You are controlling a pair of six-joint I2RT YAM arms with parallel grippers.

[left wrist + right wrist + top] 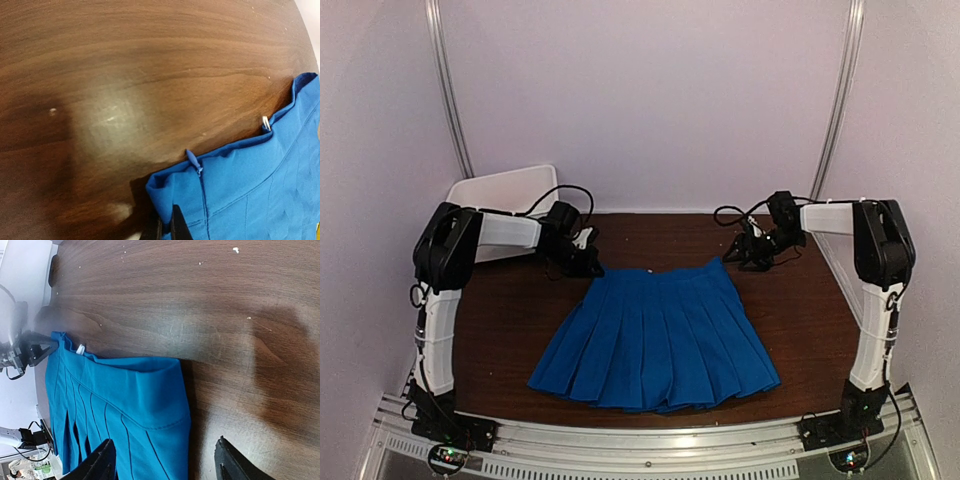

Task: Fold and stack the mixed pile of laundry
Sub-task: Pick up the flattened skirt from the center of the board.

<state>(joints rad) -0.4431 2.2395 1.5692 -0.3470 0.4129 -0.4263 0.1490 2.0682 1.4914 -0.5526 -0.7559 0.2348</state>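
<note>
Top external view, stock of the scene.

Item 1, blue skirt (655, 335): pleated, spread flat on the tabletop (490, 320) at the centre of the frame, with the waistband toward the top and the hem toward the bottom. It is the only garment in sight; no orange-red shirt shows in any view.

Item 2, left hand (582, 262): at the upper-left corner of the waistband, clenched on the cloth. In the left wrist view its dark fingers are pinched over the blue edge at the bottom of the frame, below the zip pull (194, 161).

Item 3, right hand (164, 442): released and gripping nothing, jaws spread wide at the bottom of the right wrist view. It straddles the other waistband corner, one finger over cloth and the other over bare wood.

Item 4, white bin (505, 190): upper left of the frame, behind the left arm and apart from the skirt.

Step in hand, as judged: securing both waistband corners before the first fold.

Handling notes: lower the right hand until the corner sits fully between its fingers, taking both layers of the band. Close before any lift. Raise both corners together and level, or the pleats will skew.
</note>
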